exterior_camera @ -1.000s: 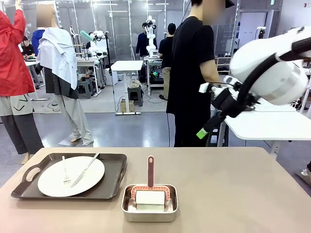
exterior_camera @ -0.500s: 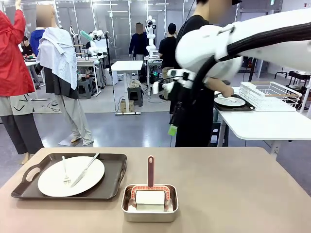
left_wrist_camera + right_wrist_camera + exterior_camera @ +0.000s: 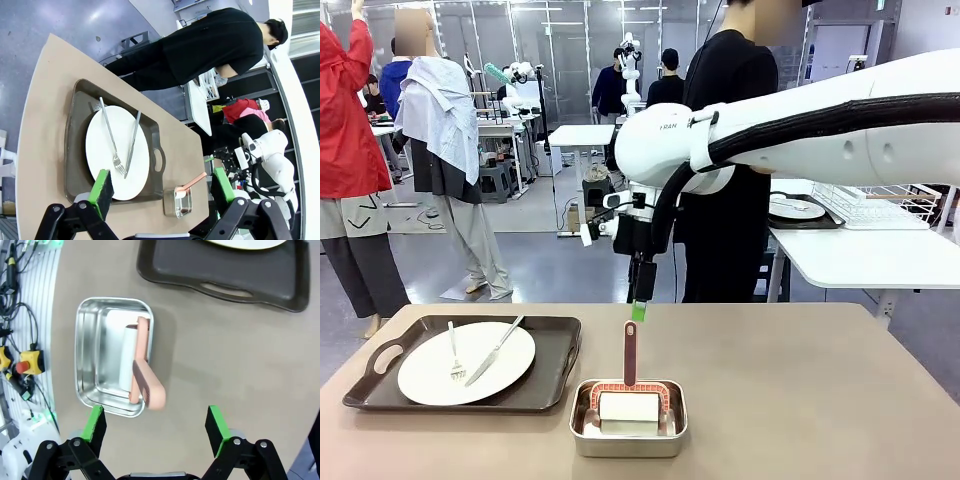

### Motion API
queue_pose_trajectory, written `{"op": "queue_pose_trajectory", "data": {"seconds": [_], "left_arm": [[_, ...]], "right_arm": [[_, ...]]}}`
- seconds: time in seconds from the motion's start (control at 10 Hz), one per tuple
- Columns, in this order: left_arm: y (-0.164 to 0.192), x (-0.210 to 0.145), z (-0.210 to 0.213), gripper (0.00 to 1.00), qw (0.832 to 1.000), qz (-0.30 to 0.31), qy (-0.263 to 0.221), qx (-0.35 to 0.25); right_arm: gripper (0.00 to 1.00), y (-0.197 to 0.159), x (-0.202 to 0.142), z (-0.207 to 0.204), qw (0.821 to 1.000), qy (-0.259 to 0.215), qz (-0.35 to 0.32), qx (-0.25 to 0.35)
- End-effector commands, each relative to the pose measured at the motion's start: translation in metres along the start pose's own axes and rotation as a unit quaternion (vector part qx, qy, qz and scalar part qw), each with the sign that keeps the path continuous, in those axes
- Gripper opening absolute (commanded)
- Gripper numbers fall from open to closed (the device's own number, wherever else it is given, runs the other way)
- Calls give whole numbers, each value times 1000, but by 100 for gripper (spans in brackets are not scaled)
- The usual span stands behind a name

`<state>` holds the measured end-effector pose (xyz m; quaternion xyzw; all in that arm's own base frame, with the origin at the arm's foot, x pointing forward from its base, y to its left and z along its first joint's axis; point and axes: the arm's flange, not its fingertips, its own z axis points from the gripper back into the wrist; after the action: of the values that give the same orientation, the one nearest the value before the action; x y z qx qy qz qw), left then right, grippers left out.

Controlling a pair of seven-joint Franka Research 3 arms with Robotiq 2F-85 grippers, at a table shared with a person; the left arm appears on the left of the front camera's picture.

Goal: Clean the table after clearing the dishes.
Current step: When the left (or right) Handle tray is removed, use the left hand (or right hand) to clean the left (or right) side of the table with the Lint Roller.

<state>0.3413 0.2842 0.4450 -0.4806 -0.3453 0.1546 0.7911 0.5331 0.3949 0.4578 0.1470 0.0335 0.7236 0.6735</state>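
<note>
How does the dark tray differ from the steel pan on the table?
The dark tray is brown, wide and shallow with handles; the steel pan is shiny, small and deeper. The tray carries a white plate with fork and knife; the pan holds a pink-handled roller. Both are rectangular and rest on the table.

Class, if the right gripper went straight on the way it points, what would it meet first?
Probably the roller's pink handle, standing up from the steel pan right under the right gripper; depth is unclear, so it might just miss and reach the table.
</note>
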Motion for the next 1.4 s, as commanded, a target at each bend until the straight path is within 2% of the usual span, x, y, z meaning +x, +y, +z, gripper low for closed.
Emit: {"op": "queue_pose_trajectory", "data": {"seconds": [0.0, 0.2, 0.5, 0.7, 1.1, 1.2, 1.3], "left_arm": [[-1, 0, 2, 100, 1000, -1, -2, -5], [-1, 0, 2, 100, 1000, -1, -2, -5], [-1, 0, 2, 100, 1000, -1, -2, -5], [-1, 0, 2, 100, 1000, -1, -2, -5], [-1, 0, 2, 100, 1000, -1, -2, -5], [-1, 0, 2, 100, 1000, -1, -2, -5], [-1, 0, 2, 100, 1000, -1, -2, -5]], "right_arm": [[100, 0, 13, -12, 999, 27, -22, 21], [100, 2, 17, -34, 998, 44, -43, 32], [100, 9, 17, -57, 994, 75, -74, 3], [100, 9, 14, -66, 995, 77, -64, 23], [100, 8, 14, -76, 997, 59, -51, 23], [95, 7, 13, -78, 997, 60, -47, 27], [80, 6, 12, -78, 997, 60, -48, 28]]}}
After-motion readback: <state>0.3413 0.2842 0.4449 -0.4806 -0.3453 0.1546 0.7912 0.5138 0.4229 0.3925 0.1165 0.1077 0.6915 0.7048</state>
